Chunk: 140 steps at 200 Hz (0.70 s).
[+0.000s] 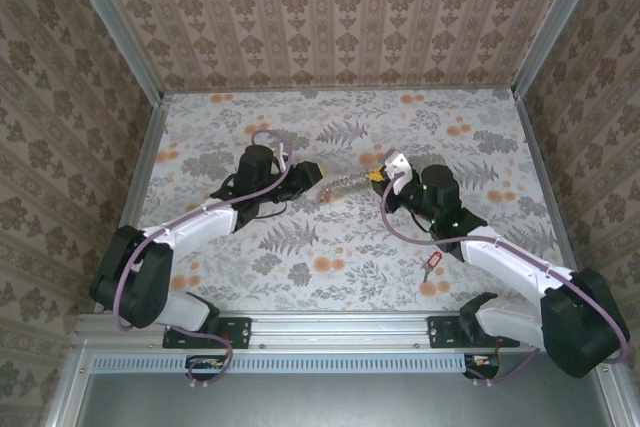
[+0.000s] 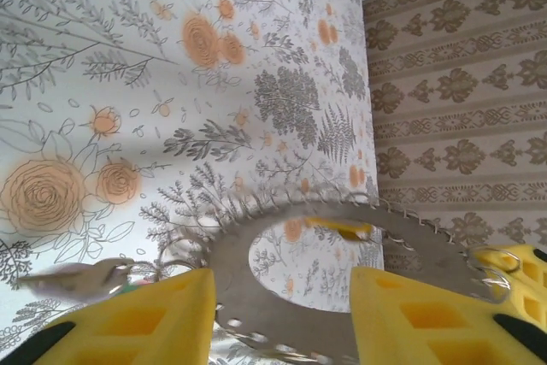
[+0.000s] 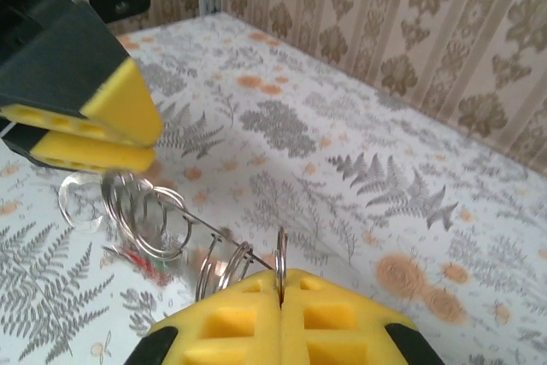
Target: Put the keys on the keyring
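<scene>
We note the right gripper [image 3: 280, 295] pinched tight on one end of the keyring [image 3: 158, 221], which stretches as a flat oval above the table [image 1: 300, 262] towards the left gripper [image 2: 282, 305], fingers parted but empty, while a red-tagged key [image 1: 432, 262] lies beside the right arm [image 1: 510, 262].

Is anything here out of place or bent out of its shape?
No. The keyring keeps its flat oval shape and is held only by the right end effector, which is shut on its wire. One red-tagged key lies alone on the table beside the right arm, apart from the ring.
</scene>
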Available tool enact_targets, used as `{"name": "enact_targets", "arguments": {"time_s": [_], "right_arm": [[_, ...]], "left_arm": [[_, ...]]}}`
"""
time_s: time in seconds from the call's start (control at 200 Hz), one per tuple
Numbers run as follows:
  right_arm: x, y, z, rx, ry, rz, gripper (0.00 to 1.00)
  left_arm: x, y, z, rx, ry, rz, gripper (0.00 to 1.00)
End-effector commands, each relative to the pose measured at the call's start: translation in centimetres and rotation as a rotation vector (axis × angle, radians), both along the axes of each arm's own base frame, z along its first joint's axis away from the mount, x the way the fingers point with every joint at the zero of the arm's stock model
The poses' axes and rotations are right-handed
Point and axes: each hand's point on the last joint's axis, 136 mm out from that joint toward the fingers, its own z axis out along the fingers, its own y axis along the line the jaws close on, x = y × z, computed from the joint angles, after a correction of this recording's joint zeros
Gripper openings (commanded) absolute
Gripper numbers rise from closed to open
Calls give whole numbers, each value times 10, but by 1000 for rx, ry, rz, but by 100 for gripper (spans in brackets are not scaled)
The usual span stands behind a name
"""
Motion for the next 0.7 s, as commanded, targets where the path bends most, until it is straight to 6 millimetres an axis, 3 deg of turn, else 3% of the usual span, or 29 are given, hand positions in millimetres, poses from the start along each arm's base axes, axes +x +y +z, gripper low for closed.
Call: {"name": "enact_targets", "arguments": {"time_s": [0.0,0.18,0.335,0.455,0.57,0.695], "right_arm": [[6,3,8,-16,3,25,0],[7,3,-7,-128,31,58,0],[0,7,-21,-368,-17,95,0],[-14,23,-29,-525,-117,167,0],[-30,38,-21,-455,-164,242,0],[-47,52,-13,-324,-131,358,0]], "left_arm": [[-3,0,-13,7,2,8,50],[-6,9,-26,33,-30,30,52],[-3,28,-12,122,-146,70,53],[0,47,5,201,-270,106,53],[-1,53,32,239,-461,72,52],[-15,47,56,265,-686,-49,51]]}}
